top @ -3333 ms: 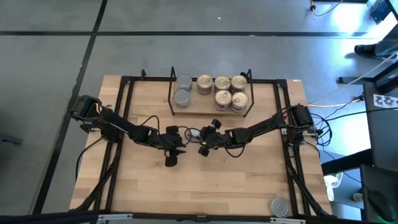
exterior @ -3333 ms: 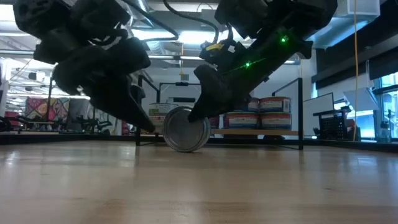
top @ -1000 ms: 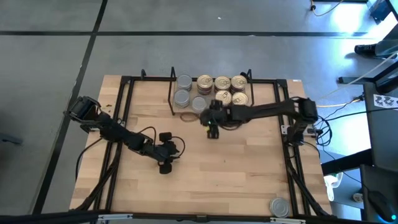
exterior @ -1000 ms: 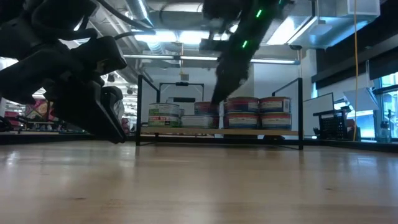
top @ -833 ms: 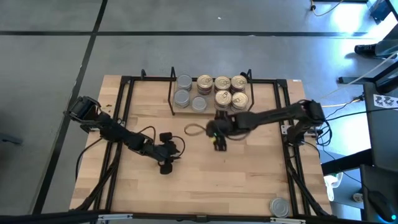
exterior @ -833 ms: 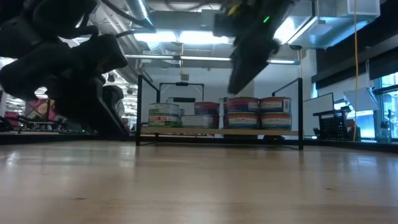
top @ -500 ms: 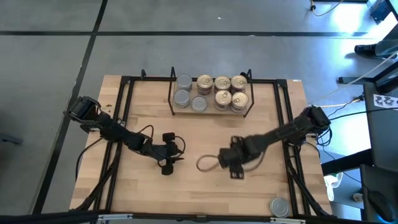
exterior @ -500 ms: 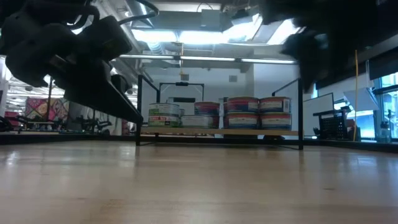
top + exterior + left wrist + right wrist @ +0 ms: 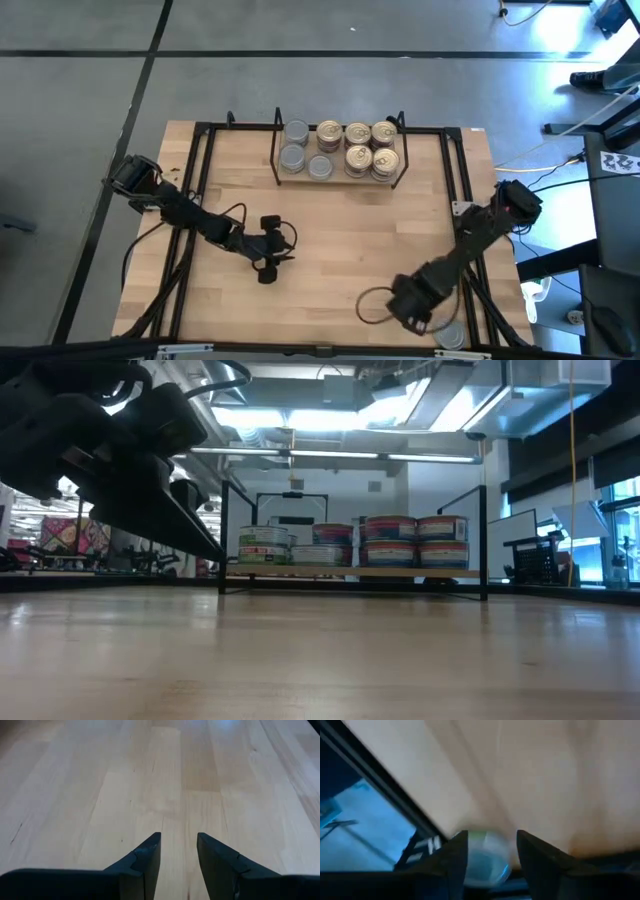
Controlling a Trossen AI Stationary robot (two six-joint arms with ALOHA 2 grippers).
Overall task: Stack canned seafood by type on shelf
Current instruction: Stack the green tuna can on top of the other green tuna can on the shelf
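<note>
The last loose tin [image 9: 449,333] is lying flat at the near right corner of the bench [image 9: 330,230], silver-grey top up, well apart from the shelf [image 9: 340,172] at the far edge, where the other tins [image 9: 358,146] are sitting in short stacks. The right pincer [image 9: 412,308] is hovering just beside the loose tin, with fingers [image 9: 452,851] spread apart and nothing between them. The left pincer [image 9: 264,256] is waiting over the bench's middle left, also parted and empty.

The tin is probably rigid, dense for its size and smooth-walled, so it may slip under a weak pinch; gripping across the round side wall, fingers low against the bench, seems safest.

The high view is showing the tin's place and the sorting on the shelf: silver tops left, gold lids right. The low view is hiding the loose tin and the right arm altogether, yet it alone is showing stack heights. The right wrist view is catching a blurred pale round shape between the fingers, likely the tin.
</note>
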